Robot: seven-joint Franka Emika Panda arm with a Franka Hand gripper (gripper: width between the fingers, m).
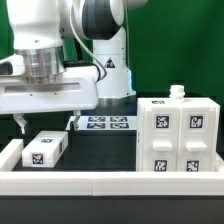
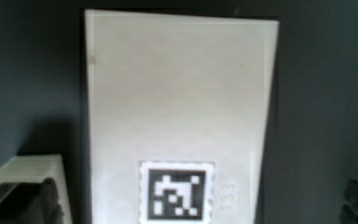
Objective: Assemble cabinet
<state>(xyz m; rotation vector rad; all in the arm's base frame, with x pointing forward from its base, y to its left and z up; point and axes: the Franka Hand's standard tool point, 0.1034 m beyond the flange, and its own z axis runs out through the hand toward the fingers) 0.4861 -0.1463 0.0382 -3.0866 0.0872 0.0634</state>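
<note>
We see white robot hand [image 1: 46, 124] released, fingers spread wide, hovering over small flat white tagged plastic block [image 1: 45, 149] on dark surface [image 1: 105, 150], likely lining up for grasp; large white plastic box body [image 1: 180, 140] stands well apart, exterior view's right

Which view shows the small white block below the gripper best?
The wrist view: the small white block fills the picture, with its top face and tag plain. The exterior view shows it smaller, lying flat on the table, below the gripper.
</note>
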